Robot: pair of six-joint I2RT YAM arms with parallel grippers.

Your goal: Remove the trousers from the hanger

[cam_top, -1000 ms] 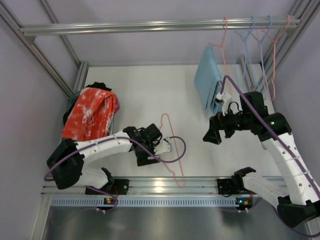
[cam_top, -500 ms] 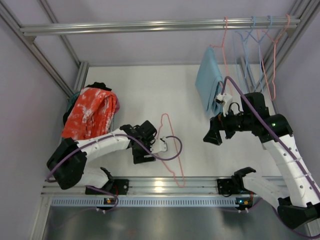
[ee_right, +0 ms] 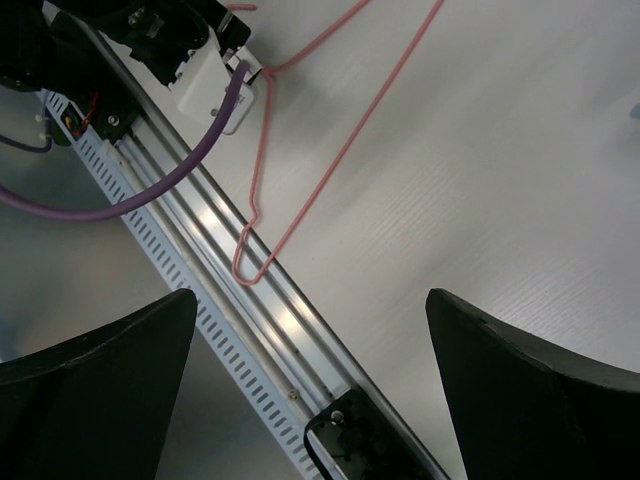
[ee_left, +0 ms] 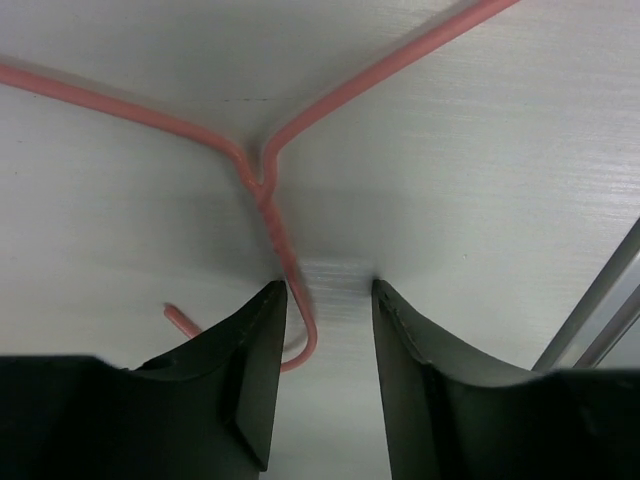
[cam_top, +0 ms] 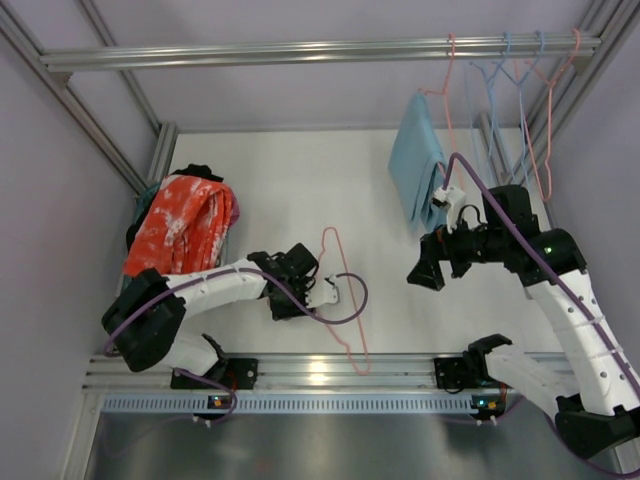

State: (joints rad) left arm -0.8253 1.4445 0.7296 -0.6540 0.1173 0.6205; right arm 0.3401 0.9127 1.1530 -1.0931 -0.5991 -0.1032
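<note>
The orange-red, white-blotched trousers (cam_top: 180, 228) lie in a heap at the table's left edge, with black trousers (cam_top: 198, 172) showing behind them. A bare pink hanger (cam_top: 333, 233) lies flat on the table. My left gripper (cam_top: 300, 292) stands over its hook. In the left wrist view the hook's neck (ee_left: 272, 215) runs in between the jaws of the left gripper (ee_left: 327, 285) and rests against the left finger (ee_left: 255, 340); a gap stays open to the right finger. My right gripper (cam_top: 424, 272) hovers wide open and empty, and the right wrist view shows the hanger (ee_right: 340, 140) ahead of the right gripper (ee_right: 310, 295).
A light-blue cloth (cam_top: 415, 170) hangs from a pink hanger on the top rail (cam_top: 300, 50). Several empty hangers (cam_top: 520, 75) hang at the rail's right end. An aluminium frame rail (cam_top: 330, 375) runs along the near edge. A purple cable (cam_top: 355, 305) loops over the hanger.
The left gripper's jaws have narrowed around the hanger's hook and the gripper has shifted slightly left. The right arm has not moved.
</note>
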